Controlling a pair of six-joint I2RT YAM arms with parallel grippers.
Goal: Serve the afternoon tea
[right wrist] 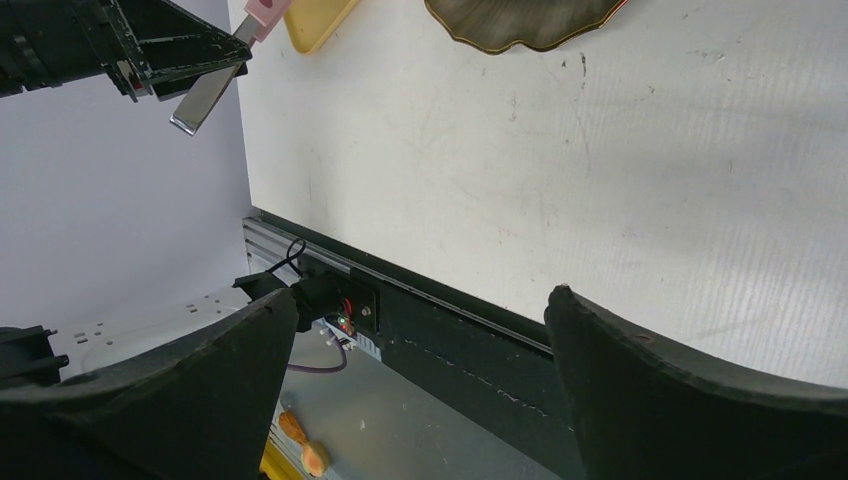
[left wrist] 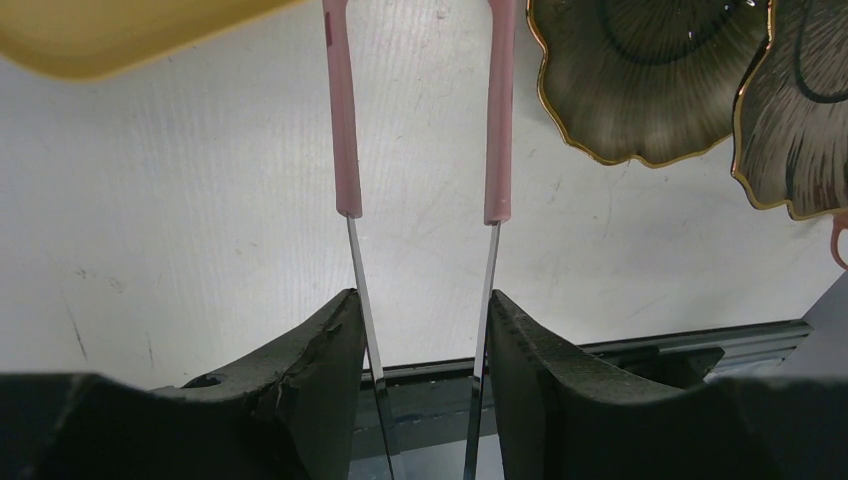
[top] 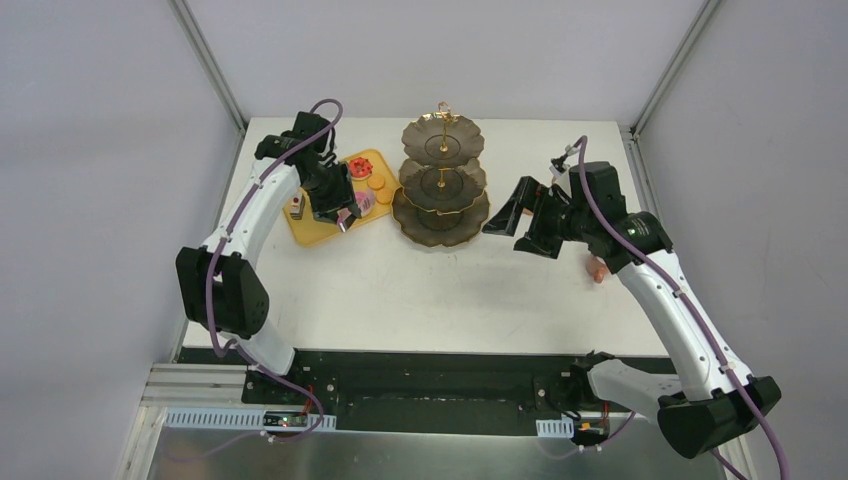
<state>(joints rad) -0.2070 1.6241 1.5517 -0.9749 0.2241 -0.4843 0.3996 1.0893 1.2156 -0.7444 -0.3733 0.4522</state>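
**A:** Largest item first. Where is the table?

**B:** The white table (top: 420,290) fills the middle of the overhead view. Both arms reach onto it from the bottom edge, one from the lower left and one from the lower right.

**A:** And the stand?

**B:** The dark three-tier scalloped stand (top: 441,190) with its gold rod is upright at upper centre of the table. Its gold-rimmed plates take up the upper right of the left wrist view.

**A:** The food?

**B:** A yellow tray (top: 312,230) lies just left of the stand, not touching it. It carries the small cakes (top: 357,167) and the orange cookies (top: 378,183).

**A:** State of the left end effector?

**B:** The left end effector (top: 343,213) hangs over the tray. In the wrist view its fingers (left wrist: 300,370) are clamped on a pair of tongs (left wrist: 342,120). The tongs have thin metal blades with pink sleeves, and the blades stand apart. The tips run out of frame at the top, so the observer cannot tell whether they hold anything.

**A:** The right one?

**B:** The right end effector (top: 508,222) is near the right side of the stand's lowest tier, not touching it. Its jaws are spread wide and empty.

**A:** Smallest item?

**B:** A pinkish object (top: 597,268) sits on the table beside the right forearm. It is too small to identify.
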